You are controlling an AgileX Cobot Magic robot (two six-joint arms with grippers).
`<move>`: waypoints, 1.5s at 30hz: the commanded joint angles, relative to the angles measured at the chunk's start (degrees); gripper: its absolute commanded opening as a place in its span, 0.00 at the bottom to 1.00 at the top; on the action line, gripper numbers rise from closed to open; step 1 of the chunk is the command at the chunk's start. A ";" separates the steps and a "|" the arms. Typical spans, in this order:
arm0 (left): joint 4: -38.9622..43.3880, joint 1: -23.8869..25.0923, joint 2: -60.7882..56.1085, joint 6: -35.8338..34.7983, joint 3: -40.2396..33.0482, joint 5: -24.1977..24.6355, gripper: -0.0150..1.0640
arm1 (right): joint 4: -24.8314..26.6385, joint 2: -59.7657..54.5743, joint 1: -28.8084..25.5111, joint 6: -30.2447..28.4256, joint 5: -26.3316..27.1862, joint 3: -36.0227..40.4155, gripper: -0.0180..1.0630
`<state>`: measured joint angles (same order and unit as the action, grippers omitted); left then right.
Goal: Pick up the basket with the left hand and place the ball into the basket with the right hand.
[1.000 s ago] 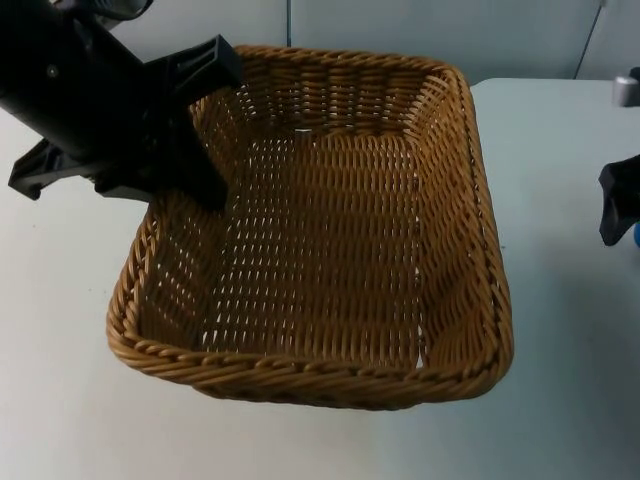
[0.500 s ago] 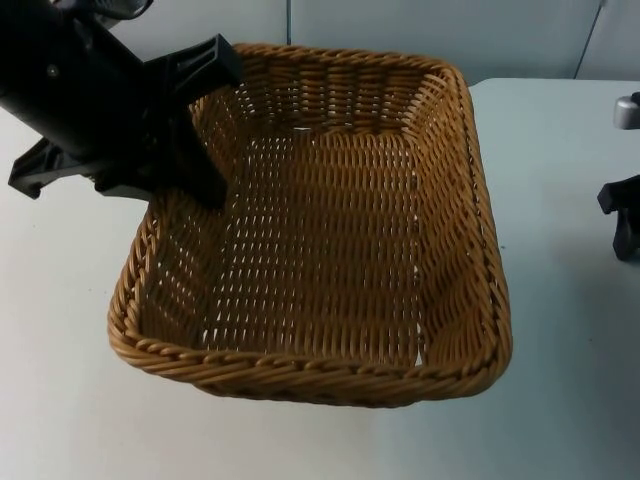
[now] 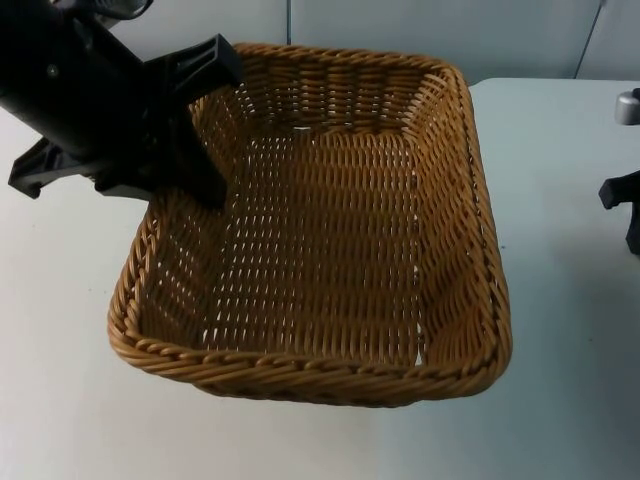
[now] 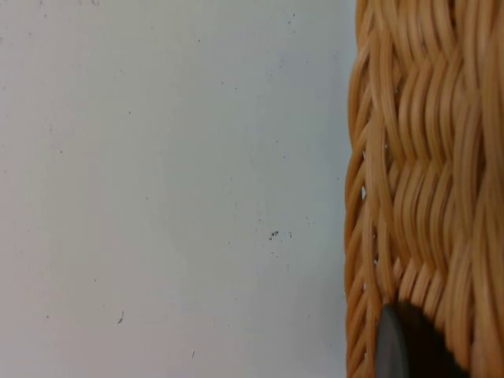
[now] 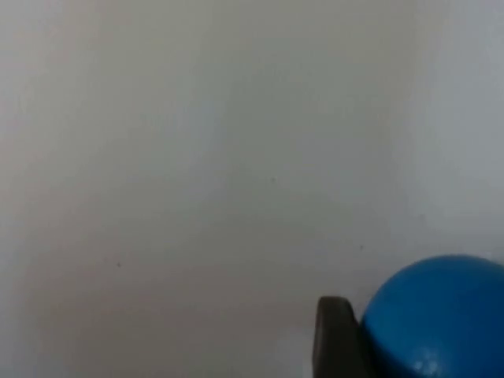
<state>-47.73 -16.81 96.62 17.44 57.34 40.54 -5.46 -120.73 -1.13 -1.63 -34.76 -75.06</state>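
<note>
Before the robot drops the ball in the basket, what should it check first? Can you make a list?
1. Left gripper has the basket by its rim: ok.
2. Basket is empty, with room for the ball: ok.
3. Ball is at the right gripper's fingers: ok.
4. Ball is firmly gripped: cannot tell.
5. Right gripper is over the basket: not ok, it is off at the table's right side.
6. Basket is lifted off the table: cannot tell.
</note>
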 commanded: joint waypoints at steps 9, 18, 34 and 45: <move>-1.30 -0.27 -0.54 -0.48 0.00 -0.07 0.01 | 1.17 21.83 3.73 -2.42 -3.78 -0.56 0.01; -1.30 -0.27 -0.54 -0.92 0.00 -0.31 0.01 | 1.68 36.77 12.82 -2.42 -5.07 -0.56 0.01; -1.83 -0.27 1.06 -2.85 0.00 -1.93 0.01 | 4.26 35.18 34.19 -2.42 -2.43 -0.56 0.01; -2.76 -0.27 1.41 -2.85 0.00 -3.34 0.01 | 5.46 23.63 40.51 -2.42 1.33 -0.56 0.01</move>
<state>-48.50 -16.81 98.24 15.04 57.34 37.56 -0.41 -95.86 38.73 -3.69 -35.07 -75.06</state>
